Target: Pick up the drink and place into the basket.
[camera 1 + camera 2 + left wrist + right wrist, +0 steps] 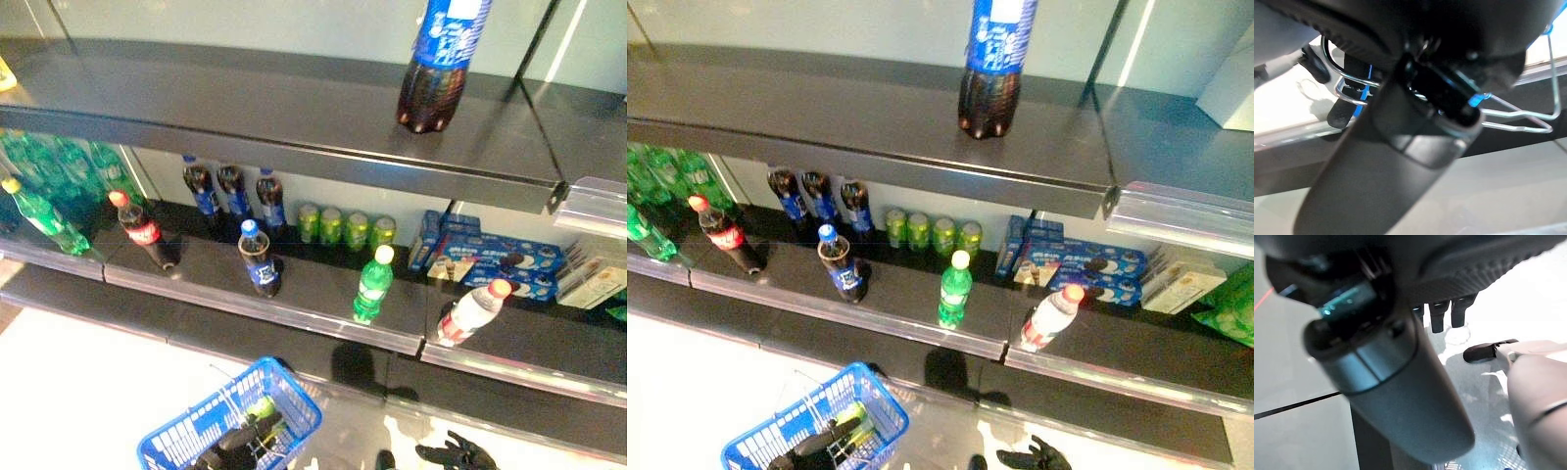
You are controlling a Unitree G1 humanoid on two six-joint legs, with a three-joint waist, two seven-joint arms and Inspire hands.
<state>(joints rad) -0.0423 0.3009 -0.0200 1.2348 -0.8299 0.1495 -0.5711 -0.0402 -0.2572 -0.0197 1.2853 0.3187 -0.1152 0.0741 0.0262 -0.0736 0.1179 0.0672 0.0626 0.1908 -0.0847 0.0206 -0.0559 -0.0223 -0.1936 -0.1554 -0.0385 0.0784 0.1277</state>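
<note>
The blue basket hangs low at near left, its wire handle gripped by the left hand; a green drink lies inside. The right hand hangs at near right, fingers relaxed, empty. On the middle shelf, five bottles stand near its front edge, well apart; behind stand three cola bottles and four green cans.

Shop: dark display shelves stocked with bottled drinks, blue shopping basket.
</note>
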